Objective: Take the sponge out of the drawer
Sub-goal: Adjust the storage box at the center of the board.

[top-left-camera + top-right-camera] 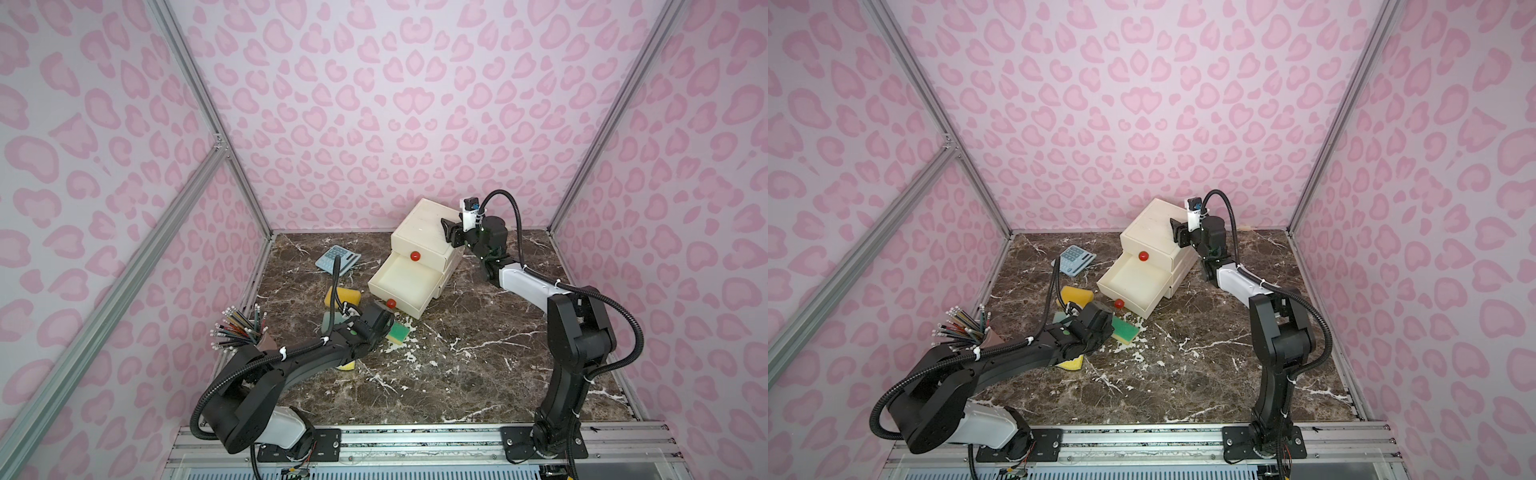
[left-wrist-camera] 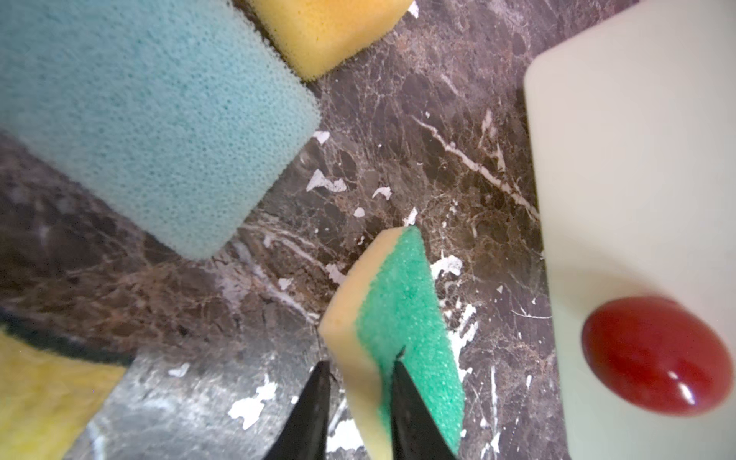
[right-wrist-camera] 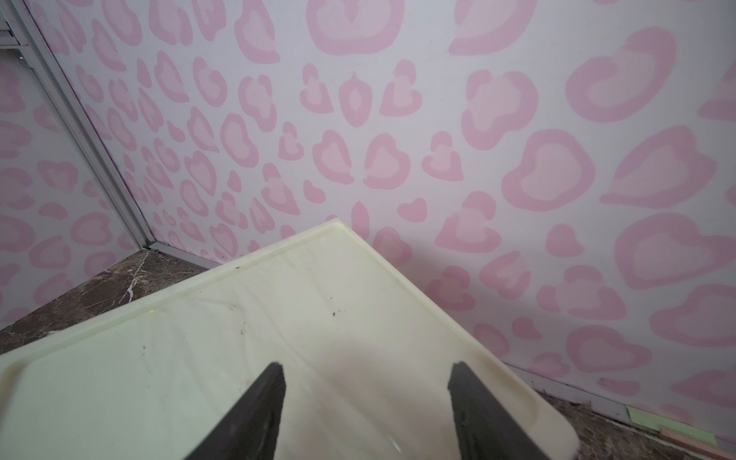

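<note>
Now, the left hand (image 2: 362, 358): its fingers stand a little apart astride the near end of the sponge (image 2: 398, 302). One lies on the green face, the other beside the yellow foam with what looks like a sliver of bench (image 2: 398, 139) between. Clamped or merely straddling, I cannot tell.

The sponge is outside the open drawer (image 1: 411, 311), on the bench just before the drawer's front and near its red knob (image 2: 651, 354). Its long axis runs straight out from the fingers, roughly along that front, so any retreat, I judge, goes back along that line.

The left arm is nearer by far. The right hand (image 3: 366, 366), fingers apart and holding nothing, sits over the cabinet top (image 3: 278, 318) behind the drawer.

Both top views hide the left fingers under the wrist, yet show the drawer's inside bare — the left wrist view gives only its front.
</note>
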